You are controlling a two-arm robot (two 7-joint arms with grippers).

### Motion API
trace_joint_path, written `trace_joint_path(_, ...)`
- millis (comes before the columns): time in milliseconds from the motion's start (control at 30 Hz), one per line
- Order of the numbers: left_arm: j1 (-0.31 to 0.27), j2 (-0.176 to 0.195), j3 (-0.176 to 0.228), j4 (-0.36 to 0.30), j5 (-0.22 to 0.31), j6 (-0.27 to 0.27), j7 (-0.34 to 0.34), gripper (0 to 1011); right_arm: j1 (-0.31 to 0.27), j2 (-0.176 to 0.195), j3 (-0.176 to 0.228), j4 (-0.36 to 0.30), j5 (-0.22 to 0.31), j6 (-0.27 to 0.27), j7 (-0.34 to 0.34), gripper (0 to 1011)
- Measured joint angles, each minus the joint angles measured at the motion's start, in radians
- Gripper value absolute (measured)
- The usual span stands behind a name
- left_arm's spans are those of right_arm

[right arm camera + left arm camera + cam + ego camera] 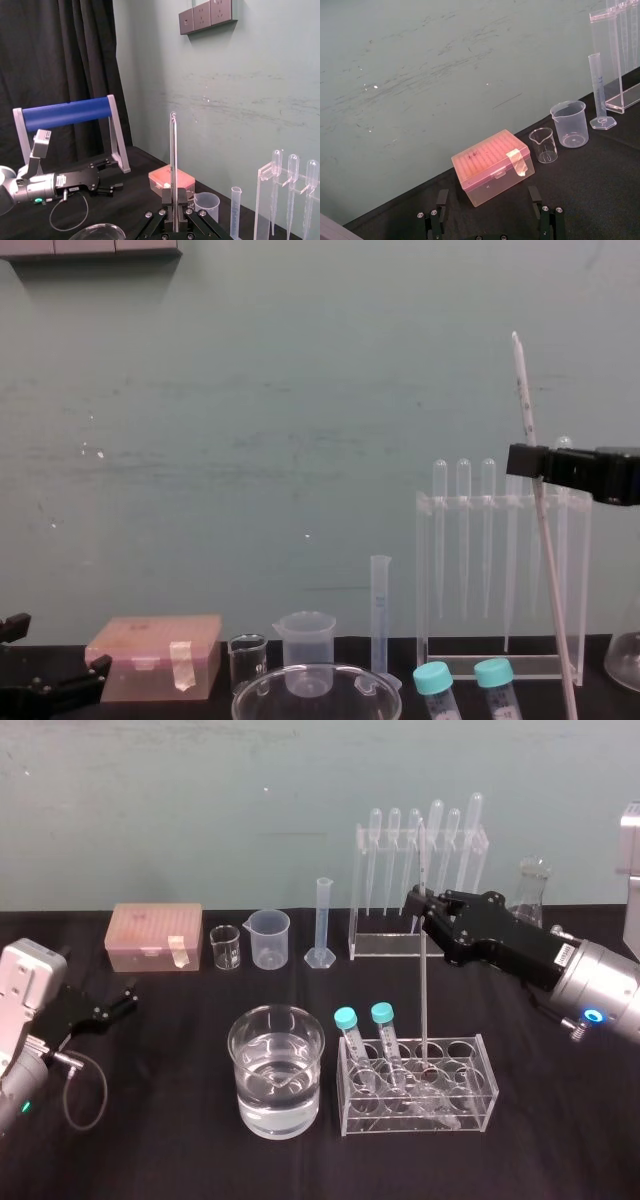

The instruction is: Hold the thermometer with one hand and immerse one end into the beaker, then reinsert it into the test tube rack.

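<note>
The thermometer [423, 980], a long thin whitish rod, stands nearly upright with its lower end down in a hole of the clear test tube rack [480, 1080] at the table's front. My right gripper [415, 905] is shut on its upper part, as the right wrist view [174, 202] and chest view [525, 462] confirm; the rod's top [522, 390] rises above the fingers. The wide glass beaker [276, 1070], partly filled with water, stands just left of the rack. My left gripper [125, 1000] rests open low at the far left, near a pink box.
Two blue-capped tubes [365, 1030] lean in the rack. Behind stand a tall clear pipette stand [415, 890], a measuring cylinder [322, 925], a plastic beaker [270, 938], a tiny glass beaker [226, 947], a pink box [156, 935] and a flask [530, 890].
</note>
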Motion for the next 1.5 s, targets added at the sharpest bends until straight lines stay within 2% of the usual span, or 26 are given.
trace_joint_path(467,0.000,0.000,0.000,0.000,0.000,0.000,0.000,1008,-0.008,-0.031,-0.011,0.040,-0.051,-0.013,0.003,56)
trace_joint_path(800,0.000,0.000,0.000,0.000,0.000,0.000,0.000,1008,-0.012,-0.036,-0.018,0.046,-0.077,-0.009,0.007,56)
trace_joint_path(1367,0.000,0.000,0.000,0.000,0.000,0.000,0.000,1008,-0.012,-0.035,-0.016,0.046,-0.073,-0.006,0.006,56)
trace_joint_path(1500,0.000,0.000,0.000,0.000,0.000,0.000,0.000,1008,-0.012,-0.034,-0.016,0.046,-0.072,-0.005,0.006,110)
